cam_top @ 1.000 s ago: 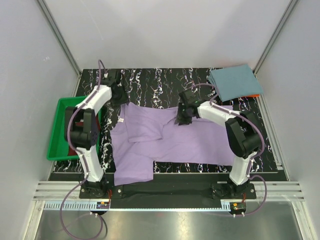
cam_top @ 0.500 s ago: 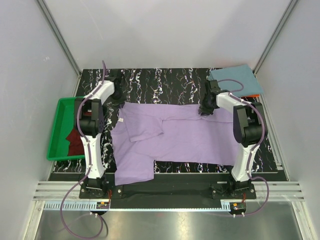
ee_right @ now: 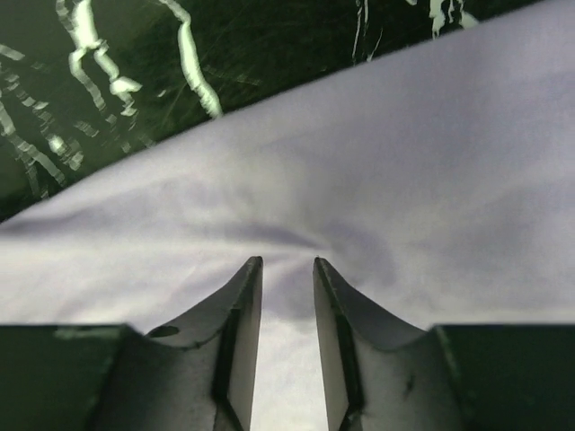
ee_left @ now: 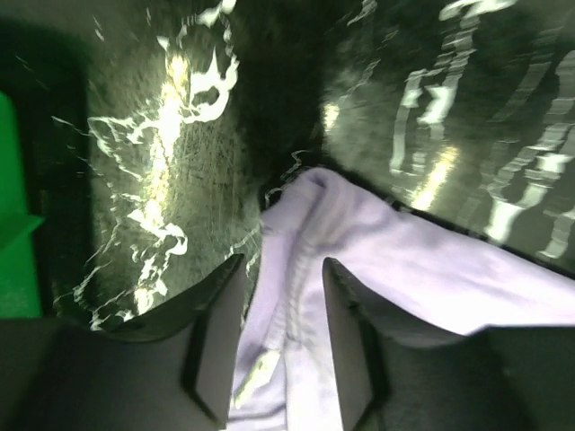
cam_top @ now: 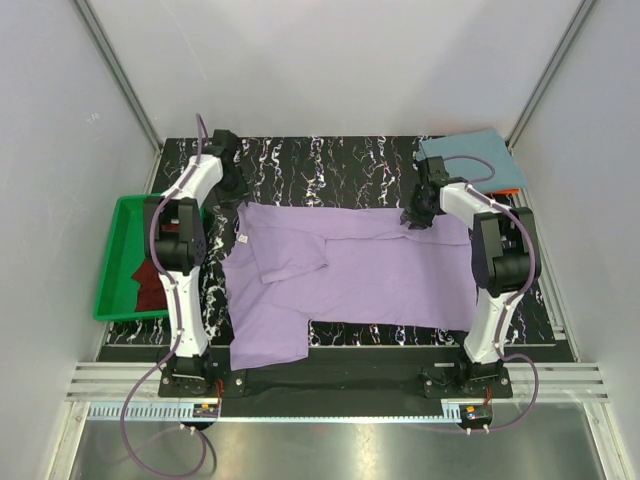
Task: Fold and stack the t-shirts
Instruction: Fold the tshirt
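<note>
Near a bunched seam, the left claw (ee_left: pixel 281 269) is partly open over the lavender shirt (cam_top: pixel 350 275) at its 11 o'clock corner. The right claw (ee_right: pixel 286 265) is partly open over a smooth pucker at 1 o'clock. That shirt lies spread mid-desk, thin, matte and limp. It will likely sag and slide, so seams and corners look the surest holds. A folded teal shirt (cam_top: pixel 470 160) sits at 1 o'clock on the marbled desk (cam_top: pixel 320 165). The maroon shirt (cam_top: pixel 148 280) is in the tray (cam_top: pixel 125 230) at 9.
</note>
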Action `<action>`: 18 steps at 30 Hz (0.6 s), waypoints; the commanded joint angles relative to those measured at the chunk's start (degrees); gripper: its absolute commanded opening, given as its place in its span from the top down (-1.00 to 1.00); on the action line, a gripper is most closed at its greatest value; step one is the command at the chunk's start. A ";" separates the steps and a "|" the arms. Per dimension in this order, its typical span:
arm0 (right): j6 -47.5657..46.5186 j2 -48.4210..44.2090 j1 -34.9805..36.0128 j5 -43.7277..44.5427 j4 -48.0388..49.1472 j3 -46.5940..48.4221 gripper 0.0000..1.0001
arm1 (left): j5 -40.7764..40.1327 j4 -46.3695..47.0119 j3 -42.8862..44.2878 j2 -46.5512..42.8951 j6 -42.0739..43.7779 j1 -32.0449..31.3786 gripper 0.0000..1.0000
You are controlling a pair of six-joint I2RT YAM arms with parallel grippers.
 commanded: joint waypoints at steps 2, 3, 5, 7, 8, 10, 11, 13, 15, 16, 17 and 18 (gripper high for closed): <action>0.11 -9.42 -0.29 -3.22 -4.56 2.40 0.24 | 0.08 -3.29 5.43 -11.06 1.51 0.19 0.02; 0.90 -11.00 -0.29 -3.49 -6.66 2.05 0.23 | -1.66 -3.73 3.68 -14.64 1.33 -0.07 0.00; 2.39 -12.76 -0.38 -2.70 -8.96 0.65 0.15 | -3.60 -3.56 0.17 -18.61 1.16 -1.39 -0.03; 3.89 -15.66 -0.64 -2.08 -11.86 -1.02 0.04 | -3.96 -2.51 -7.56 -25.62 1.07 -2.36 -0.05; 4.94 -16.72 -0.82 -1.65 -13.09 -2.94 -0.09 | -3.96 -1.38 -10.46 -28.45 0.98 -3.75 -0.05; 8.54 -19.97 -1.61 0.10 -16.78 -6.10 -0.17 | -2.74 0.56 -20.12 -35.90 1.76 -6.30 -0.08; 10.03 -21.11 -1.87 0.72 -18.27 -7.25 -0.28 | -3.34 0.92 -22.85 -38.04 1.77 -9.62 -0.08; 14.69 -24.80 -3.89 0.64 -21.61 -9.89 -0.39 | -4.14 1.44 -29.97 -43.64 0.98 -13.16 -0.10; 19.17 -29.02 -6.95 0.38 -24.33 -14.28 -0.45 | -0.11 2.76 -36.30 -46.83 -0.24 -17.38 -0.10; 20.67 -30.51 -7.76 2.99 -25.74 -15.52 -0.46 | 1.03 3.11 -38.24 -48.41 -1.03 -18.35 -0.10; 22.25 -32.09 -8.37 4.76 -27.32 -17.35 -0.46 | 2.09 4.60 -40.43 -51.91 -2.00 -19.66 -0.10; 25.13 -34.98 -8.73 6.43 -30.21 -18.42 -0.50 | 6.97 5.92 -44.98 -53.68 -2.79 -19.85 -0.10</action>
